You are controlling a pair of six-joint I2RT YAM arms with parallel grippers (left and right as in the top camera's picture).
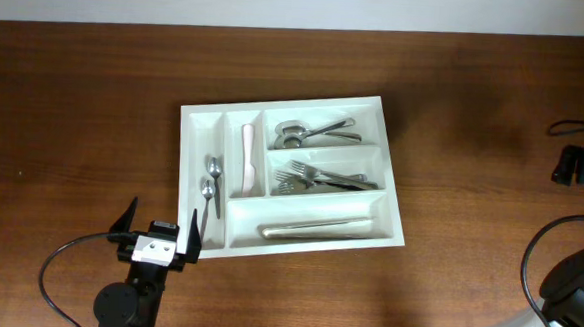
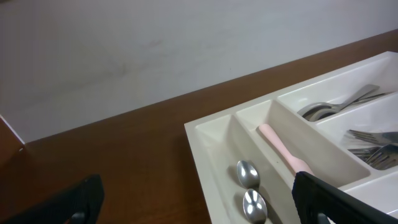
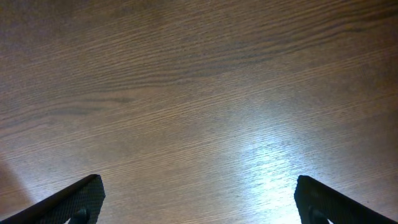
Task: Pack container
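The container [image 1: 287,102] is a white cutlery tray at the middle of the wooden table. Its left narrow slot holds two small spoons [image 1: 212,180]. The second narrow slot holds a pink-handled utensil [image 1: 246,159]. The wide slots hold spoons [image 1: 309,134], forks [image 1: 323,177] and knives [image 1: 314,228]. My left gripper [image 1: 158,229] is open and empty at the tray's front-left corner, its right finger over the rim. The left wrist view shows my left gripper [image 2: 199,208], the tray rim [image 2: 208,134], the small spoons [image 2: 250,186] and the pink handle [image 2: 280,148]. My right gripper [image 3: 199,202] is open over bare wood.
A black cable [image 1: 51,271] loops from the left arm at the front left. My right gripper [image 1: 575,164], with a cable and a green light, is at the right edge. The right arm's base and cable [image 1: 566,278] are at the front right.
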